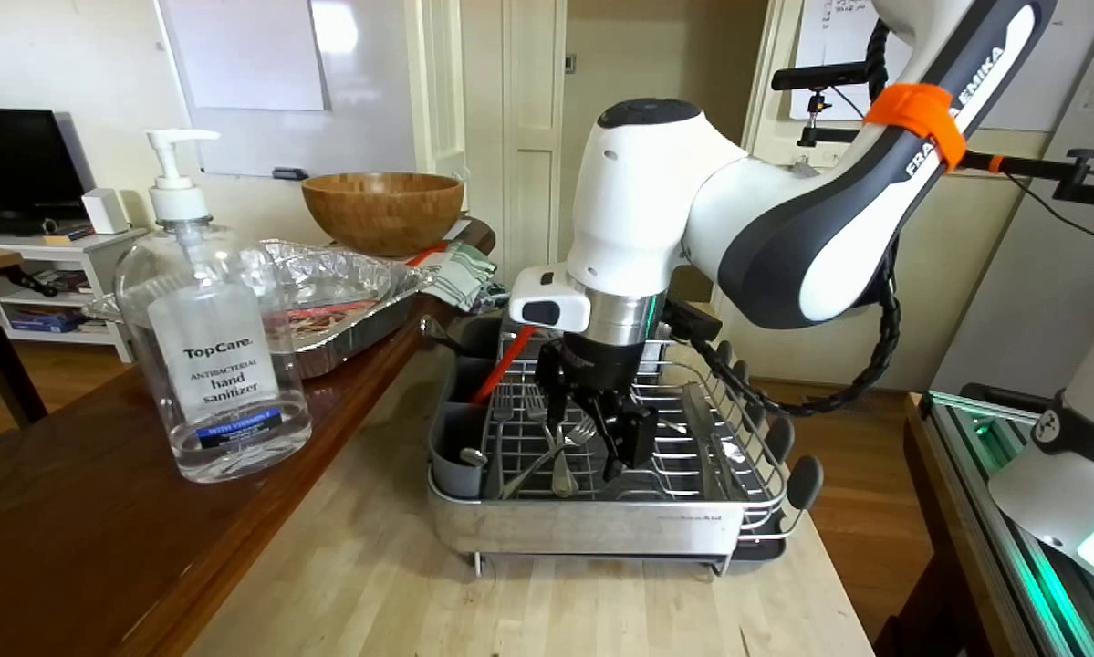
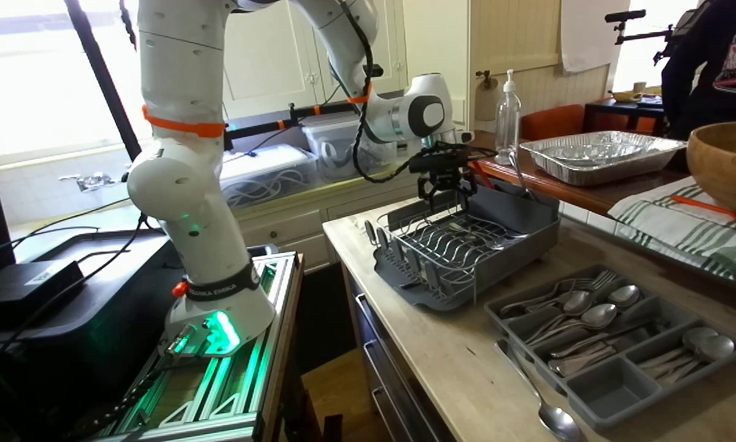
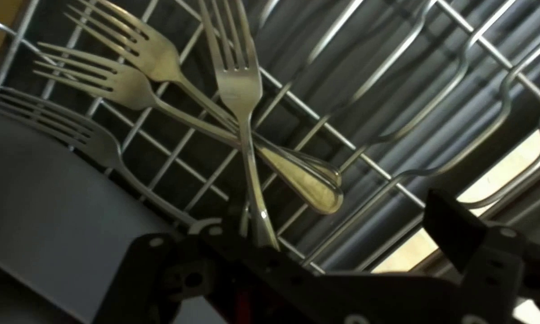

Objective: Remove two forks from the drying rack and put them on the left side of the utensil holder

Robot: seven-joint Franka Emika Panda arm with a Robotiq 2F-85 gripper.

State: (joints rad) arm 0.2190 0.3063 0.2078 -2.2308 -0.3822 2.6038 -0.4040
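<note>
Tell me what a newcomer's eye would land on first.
Most likely the white robot arm, central in an exterior view, its open gripper over the drying rack. Next, perhaps, the large hand sanitizer bottle on the brown countertop in that view's left part. In the wrist view, crossed forks lying in the rack stand out.

We see slim silvery metal forks (image 3: 239, 92), smooth and softly glossy; a rectangular silver drying rack (image 1: 583, 527) of shiny wire and satin metal; a narrow, boxy dark grey utensil holder (image 1: 458, 447), matt and plastic-looking; a round, glossy brown wooden bowl (image 1: 382, 217); and a crinkled, shiny silver foil tray (image 2: 613, 170).
</note>
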